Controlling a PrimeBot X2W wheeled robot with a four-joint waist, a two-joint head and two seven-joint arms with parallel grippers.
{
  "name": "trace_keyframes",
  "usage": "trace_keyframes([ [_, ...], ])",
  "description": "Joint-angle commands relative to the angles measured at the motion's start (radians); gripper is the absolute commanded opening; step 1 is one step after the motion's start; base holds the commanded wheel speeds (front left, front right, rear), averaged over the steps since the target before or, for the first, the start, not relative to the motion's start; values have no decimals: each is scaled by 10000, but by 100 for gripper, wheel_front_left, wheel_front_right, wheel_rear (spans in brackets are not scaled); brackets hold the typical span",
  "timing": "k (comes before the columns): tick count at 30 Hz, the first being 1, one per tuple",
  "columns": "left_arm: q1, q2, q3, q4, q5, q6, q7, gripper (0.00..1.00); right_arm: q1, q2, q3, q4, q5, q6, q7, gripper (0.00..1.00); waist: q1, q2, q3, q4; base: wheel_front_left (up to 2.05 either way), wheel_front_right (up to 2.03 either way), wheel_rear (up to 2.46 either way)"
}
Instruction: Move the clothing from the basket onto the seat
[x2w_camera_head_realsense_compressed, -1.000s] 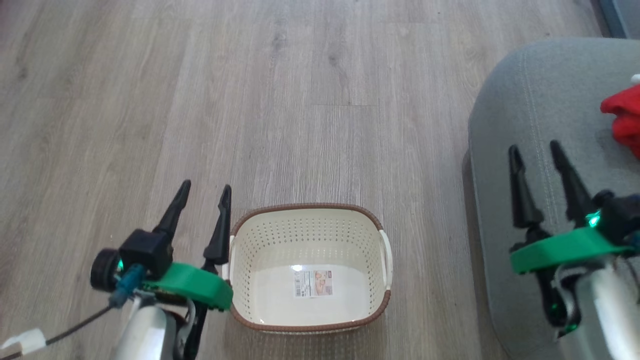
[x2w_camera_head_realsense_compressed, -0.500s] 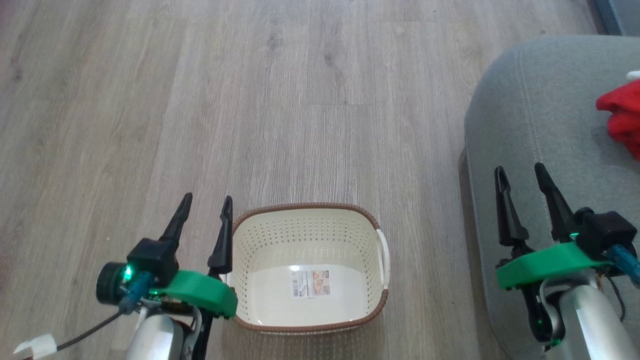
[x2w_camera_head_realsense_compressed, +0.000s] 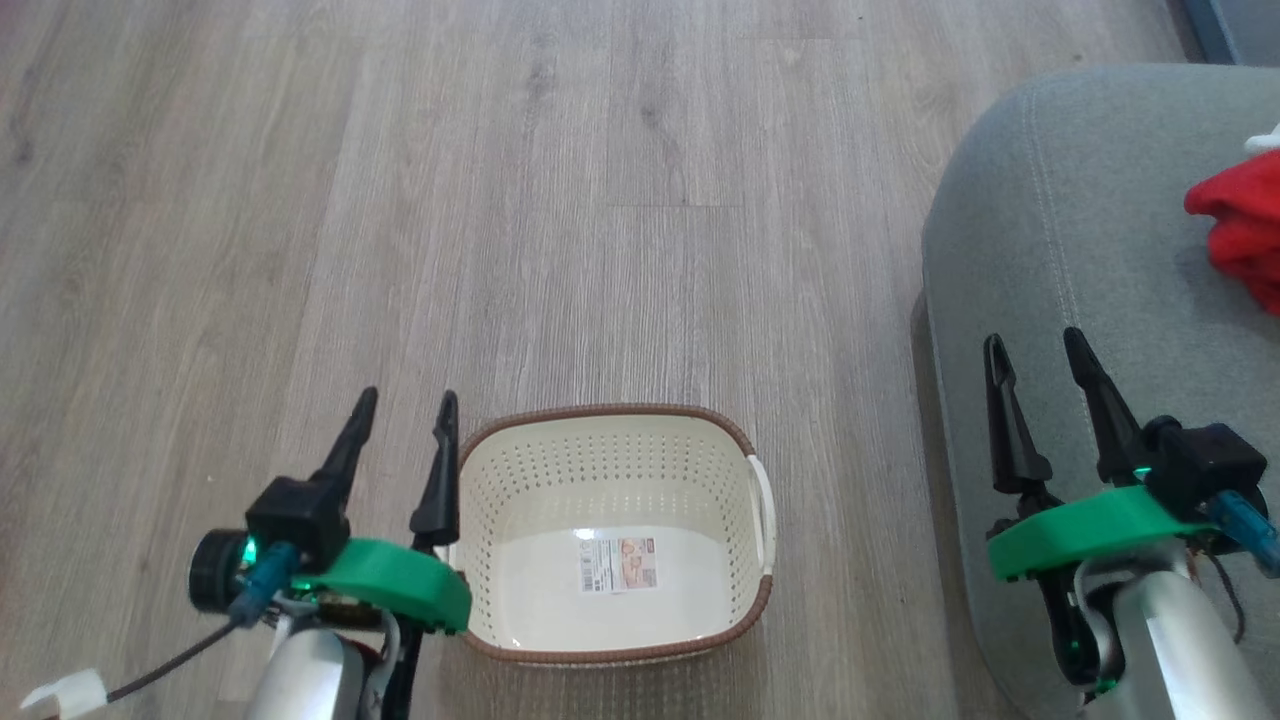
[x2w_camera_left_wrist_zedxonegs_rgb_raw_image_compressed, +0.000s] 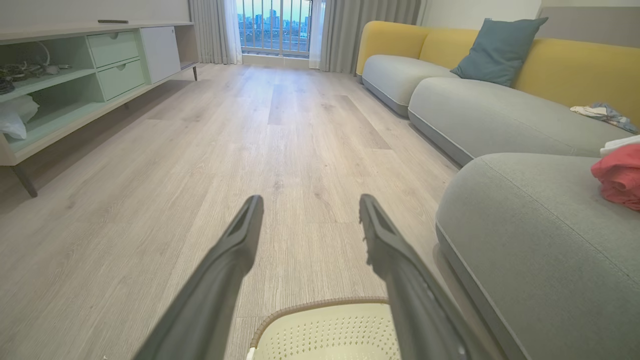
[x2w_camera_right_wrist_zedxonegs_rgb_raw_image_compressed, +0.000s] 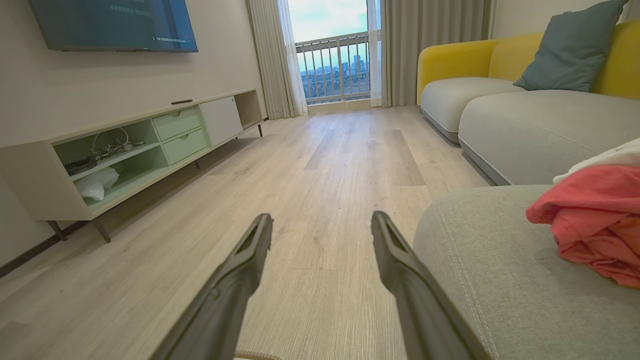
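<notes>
- red fabric, the clothing (x2w_camera_head_realsense_compressed: 1235, 235), lies bunched on the grey seat (x2w_camera_head_realsense_compressed: 1080, 200) at the far right of my head view, with a bit of white at its top edge; the frame cuts it off, so i cannot count the pieces.
- my basket (x2w_camera_head_realsense_compressed: 610, 409) sits on the wood floor (x2w_camera_head_realsense_compressed: 500, 200) between the two arms, bare inside down to the paper label (x2w_camera_head_realsense_compressed: 615, 563) on its bottom.
- left gripper (x2w_camera_head_realsense_compressed: 408, 396) hovers just beside the basket's left side, fingers spread wide with nothing between them.
- right gripper (x2w_camera_head_realsense_compressed: 1033, 338) hangs by the seat's left edge, fingers likewise apart and empty.
- the relation that matters: the clothing lies ahead and to the right of the right gripper, well apart from it, and much further from the left one, so the right arm is plainly the nearer.
- the heap's long side seems to run away from me along the seat, but with the frame edge cutting it i cannot be sure.
- my read: with the basket bare and the red on the cushion, the moving looks done; i see no pick left to make.
</notes>
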Motion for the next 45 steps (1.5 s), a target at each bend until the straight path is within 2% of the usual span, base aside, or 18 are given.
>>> trace_keyframes([
  [1, -352, 9, 425, -399, -43, -22, -51, 100, -105, -35, 186, -330, -79, -2, -25, 100, 0, 0, 20, -11, 0, 0, 0],
  [4, -342, 9, 403, -384, 47, -180, -51, 100, -139, -40, 153, -333, -99, -2, -25, 100, 0, 0, 58, -25, 0, 0, 0],
  [13, -309, 9, 478, -300, 18, -57, -51, 100, -185, -93, 24, -342, -93, -2, -25, 100, 0, 0, 32, -128, 0, 0, 0],
  [26, -201, 9, 348, 15, -195, -338, -51, 100, -108, -98, 35, -275, -16, -2, -25, 100, 0, 0, -153, -241, 0, 0, 0],
  [27, -210, 9, 342, 64, -192, -362, -51, 0, -104, -100, 35, -270, -7, -2, -25, 0, 0, 0, -166, -249, 0, 0, 0],
  [28, 22, -10, 83, 413, -203, -355, 0, 0, 0, 7, -194, 33, 8, 0, -1, 0, 0, 0, -165, -248, 0, 0, 0],
  [32, 211, -9, 97, 925, -307, -361, 22, 0, 170, 51, -155, 558, 107, 0, 29, 0, 0, 0, -176, -257, 0, 0, 0],
  [45, 178, 25, 351, 911, -1784, -500, 377, 0, 174, 101, -270, 542, 1517, 0, 421, 0, 0, 0, -235, -299, 0, 0, 0],
])
